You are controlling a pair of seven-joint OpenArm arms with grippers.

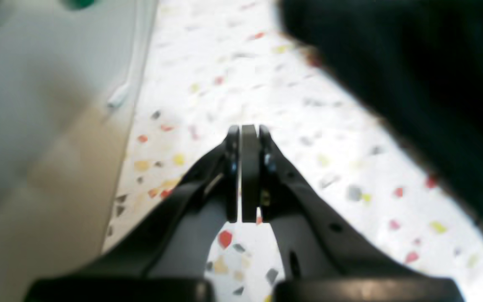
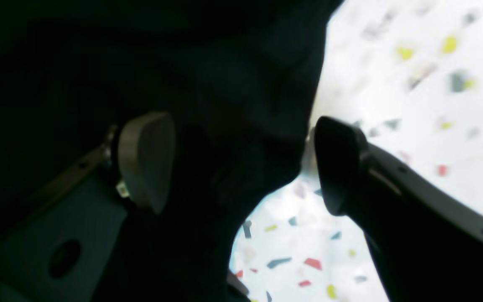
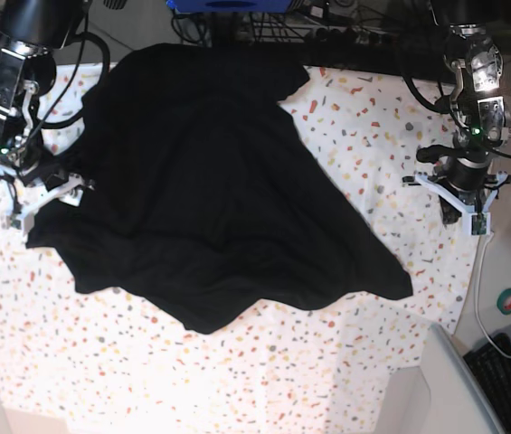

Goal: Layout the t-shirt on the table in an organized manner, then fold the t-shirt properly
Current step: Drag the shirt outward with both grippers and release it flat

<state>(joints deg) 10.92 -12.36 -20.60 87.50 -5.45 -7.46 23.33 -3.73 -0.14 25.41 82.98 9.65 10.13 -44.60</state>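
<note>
The black t-shirt (image 3: 210,181) lies spread but rumpled across the speckled white table (image 3: 237,380), with no print showing. My right gripper (image 3: 40,194) is at the shirt's left edge. In the right wrist view it (image 2: 241,163) is open, with a fold of the shirt (image 2: 224,84) between its fingers (image 2: 147,159) above the table (image 2: 413,105). My left gripper (image 3: 461,208) hangs over bare table to the right of the shirt. In the left wrist view it (image 1: 245,132) is shut and empty, with the shirt (image 1: 434,63) off to its upper right and the table (image 1: 266,84) below.
A plain grey side surface (image 1: 36,126) borders the table beside my left gripper. At the base view's lower right are a grey panel (image 3: 458,380), a keyboard (image 3: 508,384), a green round object (image 3: 508,301) and a white cable (image 3: 479,280). Cables run along the back edge.
</note>
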